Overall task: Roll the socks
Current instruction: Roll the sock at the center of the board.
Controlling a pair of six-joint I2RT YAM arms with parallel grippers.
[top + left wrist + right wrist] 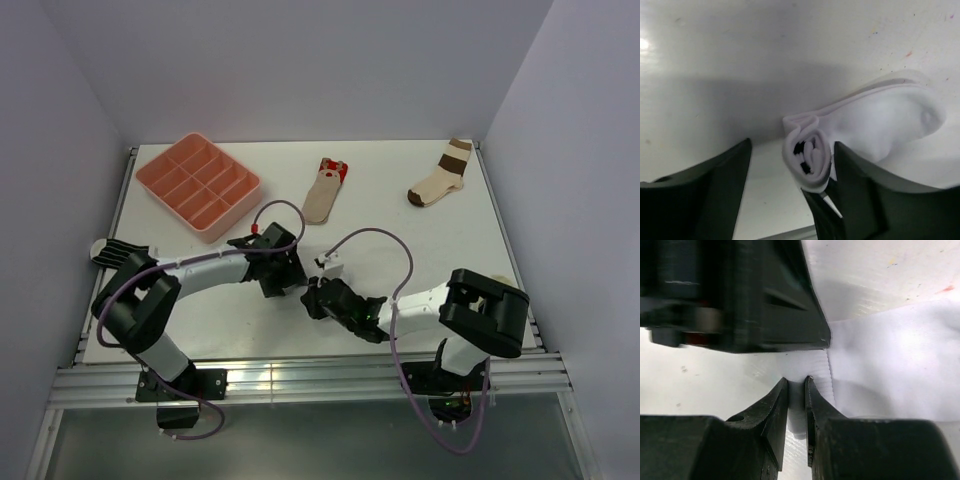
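The white sock (880,125) lies on the table with its cuff end wound into a roll (809,159), black bands showing in the spiral. My left gripper (792,145) stands open around that roll, which leans against the right finger (870,195). My right gripper (796,382) is shut on a fold of the white sock (890,365). In the top view both grippers meet at the table's near middle, left gripper (283,278) and right gripper (315,297), with the white sock (327,265) mostly hidden between them. The tan sock with a red end (324,190) lies flat farther back. The striped sock (120,250) lies at the left edge.
A pink divided tray (198,186) sits at the back left. A cream sock with brown bands (440,180) lies at the back right. The left gripper's body (735,295) fills the upper left of the right wrist view, close above the right fingers.
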